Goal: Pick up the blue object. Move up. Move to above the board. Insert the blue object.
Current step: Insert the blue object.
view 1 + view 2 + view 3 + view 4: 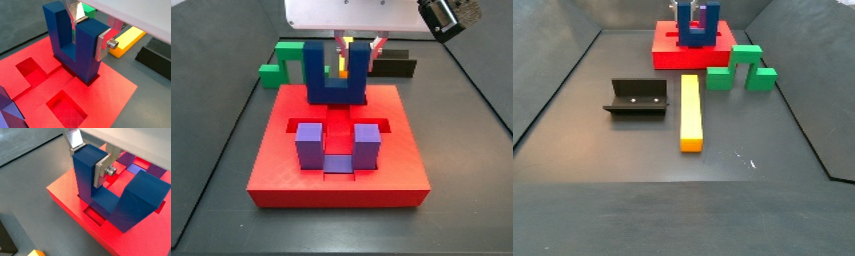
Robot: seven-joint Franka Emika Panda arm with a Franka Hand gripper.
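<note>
- Gripping one upright prong of the blue block (77, 47), the jaws pinch it between silver fingers (104, 44); the gripper (346, 48) stands over the far end of the red board (278, 150)
- Blue block upright, its base just above a recess of the board
- Purple block (334, 146) stands in the board's near recess
- Green block (734, 70), yellow bar (691, 110) and fixture (637, 97) rest on the table (767, 140)

Both wrist views sit close, angled down past the pincer (90, 26) onto the large flat red board (110, 95). Both side views look down from farther, facing it from opposite ends of the desk (754, 200).
</note>
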